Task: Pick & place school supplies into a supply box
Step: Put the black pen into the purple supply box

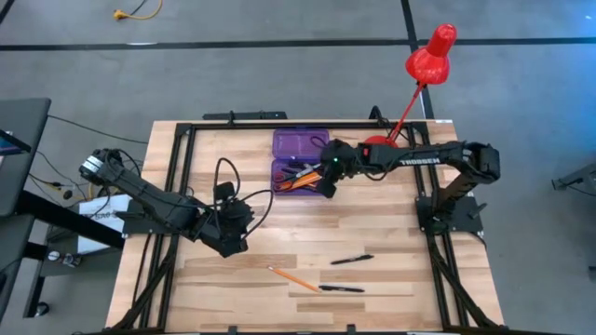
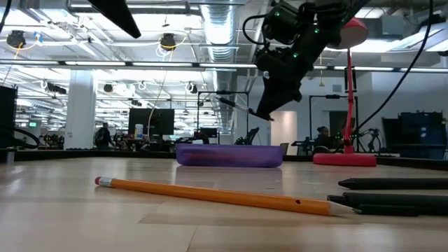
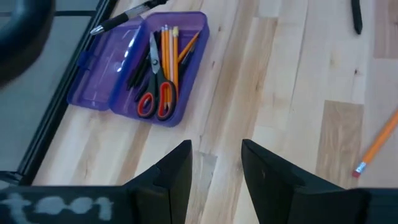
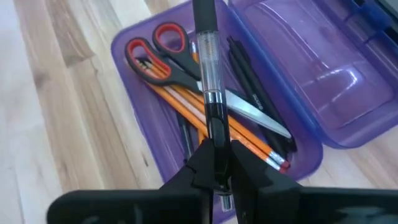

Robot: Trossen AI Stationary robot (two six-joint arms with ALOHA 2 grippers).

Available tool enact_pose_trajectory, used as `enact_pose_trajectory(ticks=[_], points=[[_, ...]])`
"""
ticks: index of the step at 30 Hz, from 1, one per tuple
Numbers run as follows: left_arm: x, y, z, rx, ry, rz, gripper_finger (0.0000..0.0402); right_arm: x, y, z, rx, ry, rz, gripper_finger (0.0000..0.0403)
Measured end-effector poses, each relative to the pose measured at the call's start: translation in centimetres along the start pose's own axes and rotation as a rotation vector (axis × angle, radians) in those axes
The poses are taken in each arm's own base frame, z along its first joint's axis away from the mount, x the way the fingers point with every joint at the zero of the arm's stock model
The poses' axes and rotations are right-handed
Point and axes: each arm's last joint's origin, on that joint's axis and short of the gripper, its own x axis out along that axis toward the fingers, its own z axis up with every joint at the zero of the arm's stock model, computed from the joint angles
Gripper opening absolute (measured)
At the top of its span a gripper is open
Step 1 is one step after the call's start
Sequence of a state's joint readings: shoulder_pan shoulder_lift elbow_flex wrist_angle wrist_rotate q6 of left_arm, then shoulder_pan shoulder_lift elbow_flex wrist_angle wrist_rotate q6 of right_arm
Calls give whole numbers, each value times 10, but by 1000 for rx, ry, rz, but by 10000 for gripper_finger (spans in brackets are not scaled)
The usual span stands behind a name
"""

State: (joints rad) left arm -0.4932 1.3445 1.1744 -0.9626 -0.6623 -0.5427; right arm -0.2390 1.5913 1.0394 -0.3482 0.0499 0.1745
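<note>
Right gripper (image 4: 216, 163) is clamped on a black-and-clear pen (image 4: 209, 74), hanging above the box (image 1: 300, 160) at the table's (image 1: 391, 223) far edge. Pen sticks out past the fingertips over the box's open tray. The low view shows the pen clear of the box, well above it.

Box is purple, lid folded open and lying flat beside the tray. Tray holds red-handled scissors (image 4: 163, 55), several orange pencils (image 4: 245, 144) and dark pens (image 4: 252, 87). There's print on one of those pens, too small to read.

Left gripper (image 3: 214, 165) is held well above bare wood on the near-left side, well apart from the box, jaws partly open, nothing between them.

Loose on the near table: one orange pencil (image 1: 291, 277) and two black pens (image 1: 351, 260), the second (image 1: 342, 289) just beside the pencil tip.

Red lamp (image 1: 430, 58) stands at the far right, its base behind the right arm.

Only legible writing: "TROSSEN" in white along the right forearm (image 1: 424, 158). White lettering at the left wrist camera's edge is cut off and unreadable.
</note>
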Motion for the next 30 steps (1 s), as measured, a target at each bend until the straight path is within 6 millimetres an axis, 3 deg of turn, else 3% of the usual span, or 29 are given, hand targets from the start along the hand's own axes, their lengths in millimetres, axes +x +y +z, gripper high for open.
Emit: enact_pose_trajectory(ticks=[8,16,20,30], points=[[0,1,1,-1,-26,41,128,2,-8,1,15,0,-16,13],[-1,1,0,-12,-32,46,128,37,-1,-5,5,92,-51,15],[-3,0,-3,-16,-17,45,128,33,1,7,-32,26,-55,17],[-4,1,-3,-31,-29,66,128,33,-4,5,-33,54,-42,63]])
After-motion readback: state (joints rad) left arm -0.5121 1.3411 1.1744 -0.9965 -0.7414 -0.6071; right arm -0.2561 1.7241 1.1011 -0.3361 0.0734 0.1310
